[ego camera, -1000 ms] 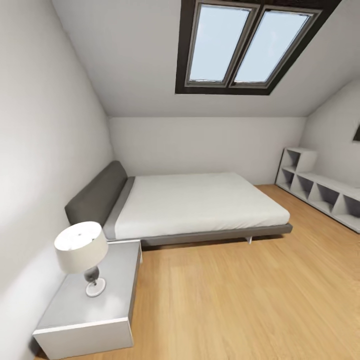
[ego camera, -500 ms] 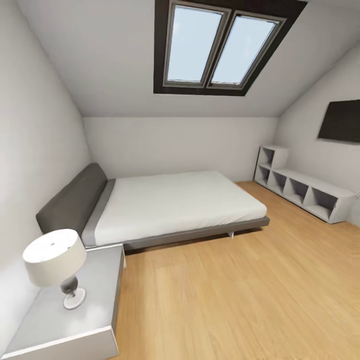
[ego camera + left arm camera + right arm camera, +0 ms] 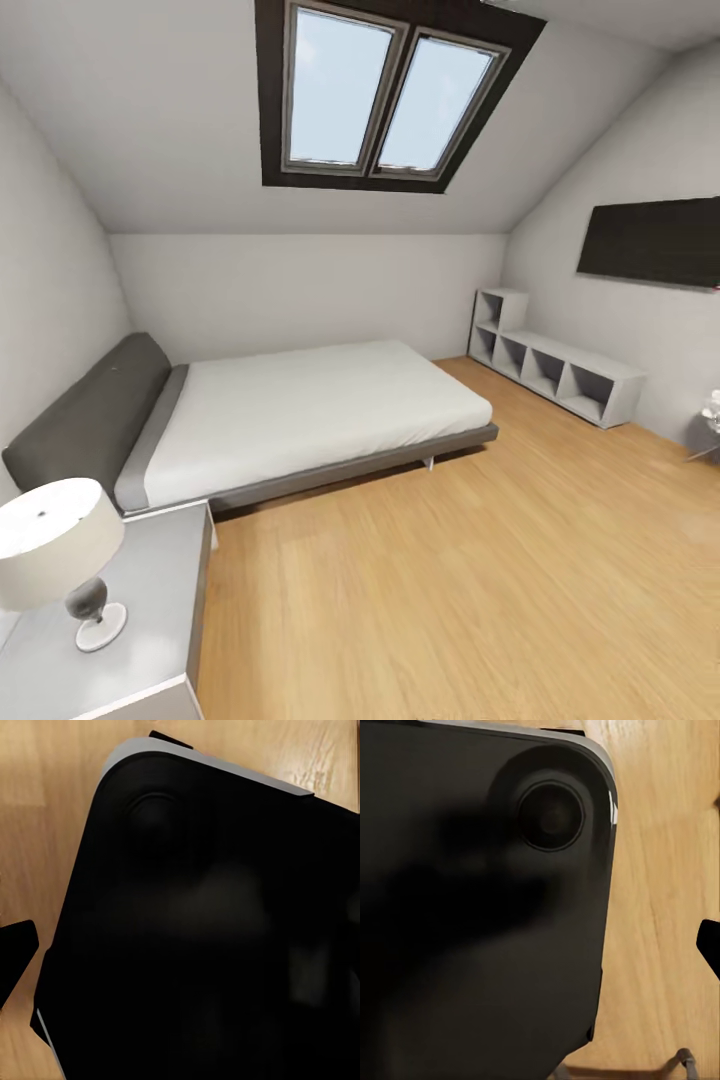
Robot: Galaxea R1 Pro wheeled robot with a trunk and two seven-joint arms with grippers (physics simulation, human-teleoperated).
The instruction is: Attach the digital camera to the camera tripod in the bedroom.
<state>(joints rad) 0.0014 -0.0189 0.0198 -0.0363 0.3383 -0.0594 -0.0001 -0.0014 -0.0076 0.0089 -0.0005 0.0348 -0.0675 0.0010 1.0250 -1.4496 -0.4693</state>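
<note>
Presently: bedroom (image 3: 420, 560), low bed (image 3: 300, 410), cubby shelves (image 3: 555, 370), lamp (image 3: 55, 545) on bedside counter (image 3: 160, 600). Camera and tripod unsighted; attachment not begun. Wrist views show dark robot base over floorboards; finger state cannot be told.

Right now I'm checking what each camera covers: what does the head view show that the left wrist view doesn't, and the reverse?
Head view alone: the bed, the lamp on the nightstand, the white cubby shelves, the skylight and a dark wall panel. Left wrist view alone: a large black rounded body with a pale edge, seen close up; what it is I cannot tell. Both share the light wood plank floor.
</note>
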